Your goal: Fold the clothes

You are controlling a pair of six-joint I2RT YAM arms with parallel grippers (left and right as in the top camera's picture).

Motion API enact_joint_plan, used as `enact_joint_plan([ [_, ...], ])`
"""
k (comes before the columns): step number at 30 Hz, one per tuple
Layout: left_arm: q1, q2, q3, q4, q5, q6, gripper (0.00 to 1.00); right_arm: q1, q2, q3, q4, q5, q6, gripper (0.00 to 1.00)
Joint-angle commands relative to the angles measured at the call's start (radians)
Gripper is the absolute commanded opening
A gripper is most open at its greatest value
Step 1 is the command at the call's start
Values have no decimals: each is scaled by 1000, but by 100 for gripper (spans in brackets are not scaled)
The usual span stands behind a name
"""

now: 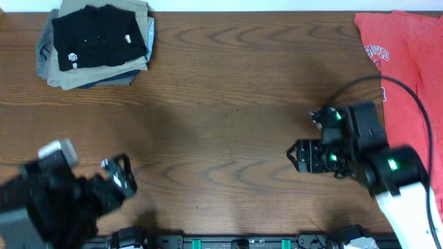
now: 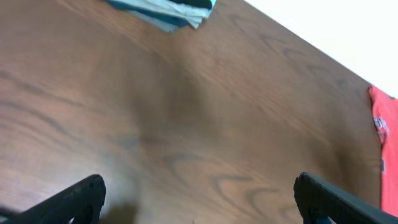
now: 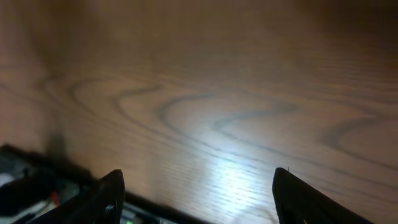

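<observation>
The left gripper (image 2: 199, 185) is spread wide. Its two fingers (image 2: 78, 200) stand far apart at the lower corners of the left wrist view, with only bare table (image 2: 186, 112) between them. It holds nothing, and I cannot tell whether the tips touch the wood. In the overhead view this arm is blurred.

The right gripper (image 3: 198, 175) is spread wide as well, with its fingers (image 3: 107, 194) at either side of the right wrist view. It holds nothing and has plain wood grain below it.

The black shirt (image 1: 97, 34) lies folded, its white logo up, well apart from both grippers. It is ahead of the left gripper in the far left corner and far across the table from the right gripper. It rests on top of folded khaki trousers (image 1: 90, 77), and the stack's corner shows at the top of the left wrist view.

A red shirt (image 1: 405, 62) lies spread out near the right gripper, on its outer side and beside that arm.
</observation>
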Motion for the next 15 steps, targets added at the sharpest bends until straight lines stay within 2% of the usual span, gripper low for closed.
enact_joint_plan([
  [1, -2, -61, -38, -29, 6, 22, 98, 24, -134, -44, 27, 132, 103, 74],
  [4, -2, -142, -76, -38, 6, 21, 98, 25, -288, -113, 82, 224, 175, 75],
  [6, -2, -176, -93, -40, 6, 19, 98, 25, -354, -147, 110, 268, 218, 80],
  [7, -2, -190, -99, -44, 6, 16, 98, 25, -385, -165, 126, 286, 238, 99],
  [10, -2, -206, -101, -72, 6, 16, 98, 25, -446, -205, 172, 307, 267, 99],
  [15, -2, -206, -101, -114, 6, 17, 98, 25, -449, -223, 227, 305, 267, 99],
])
